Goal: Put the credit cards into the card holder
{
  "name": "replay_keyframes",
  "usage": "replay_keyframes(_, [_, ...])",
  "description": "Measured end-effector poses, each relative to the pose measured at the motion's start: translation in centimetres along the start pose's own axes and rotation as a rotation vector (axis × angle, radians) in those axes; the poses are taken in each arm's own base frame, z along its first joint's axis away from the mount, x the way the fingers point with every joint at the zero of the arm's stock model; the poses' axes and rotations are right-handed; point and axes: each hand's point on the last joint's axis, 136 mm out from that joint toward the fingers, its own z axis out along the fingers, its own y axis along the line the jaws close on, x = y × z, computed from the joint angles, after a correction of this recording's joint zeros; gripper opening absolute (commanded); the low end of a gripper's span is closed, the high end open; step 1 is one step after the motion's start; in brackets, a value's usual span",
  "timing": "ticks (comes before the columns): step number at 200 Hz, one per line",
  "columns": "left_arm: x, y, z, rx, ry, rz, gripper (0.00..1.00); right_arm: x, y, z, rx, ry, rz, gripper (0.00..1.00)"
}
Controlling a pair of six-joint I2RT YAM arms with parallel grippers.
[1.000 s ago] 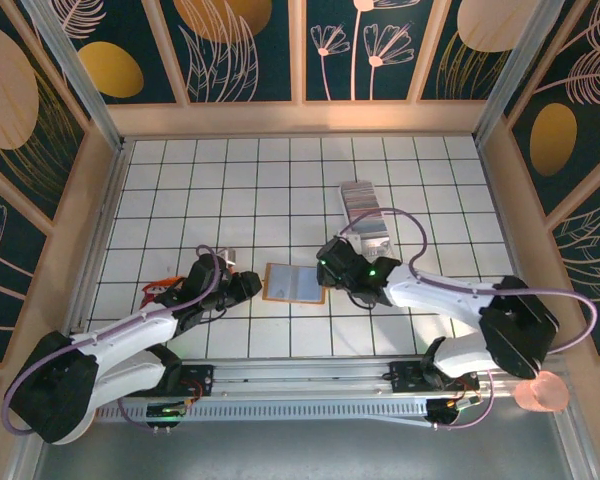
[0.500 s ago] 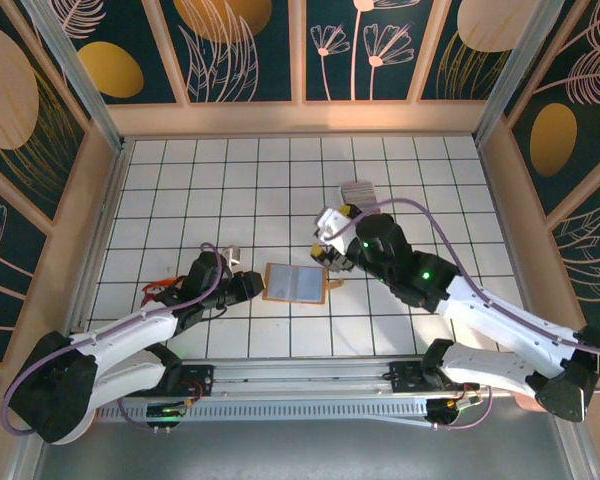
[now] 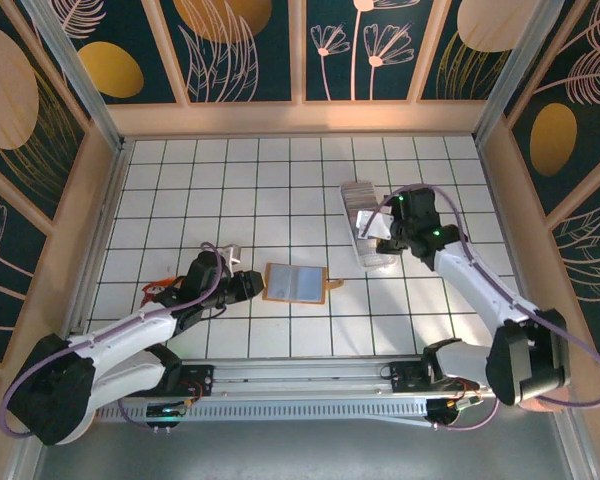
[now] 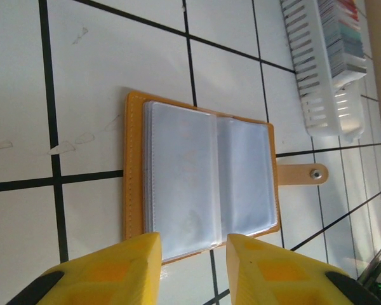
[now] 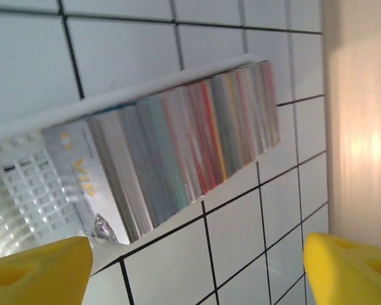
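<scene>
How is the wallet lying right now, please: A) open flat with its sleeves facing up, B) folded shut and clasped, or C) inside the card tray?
A: the wallet lies spread open on the table, clear sleeves up and clasp tab loose to one side.

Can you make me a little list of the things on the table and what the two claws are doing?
card holder: lying open on the tiles, pale inside facing up, clasp tab sticking out
credit cards: long row standing on edge in the slotted tray
left claw: open, near the holder's edge, holding nothing
right claw: open wide above the cards, holding nothing
</scene>
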Motion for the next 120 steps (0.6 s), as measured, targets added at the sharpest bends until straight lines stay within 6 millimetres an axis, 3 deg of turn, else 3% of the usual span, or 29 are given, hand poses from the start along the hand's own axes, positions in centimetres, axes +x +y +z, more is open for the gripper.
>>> replay_keyframes(39, [0.2, 0.3, 0.2, -0.009, 0.01, 0.004, 0.32, 0.4, 2.6, 2.4, -0.085, -0.002, -0.113, 0.91])
replay_keyframes(120, [-0.2, -0.5, -0.9, 0.019, -0.023, 0.029, 0.32, -0.1, 4.7, 5.9, -0.142, -0.001, -0.222, 0.87])
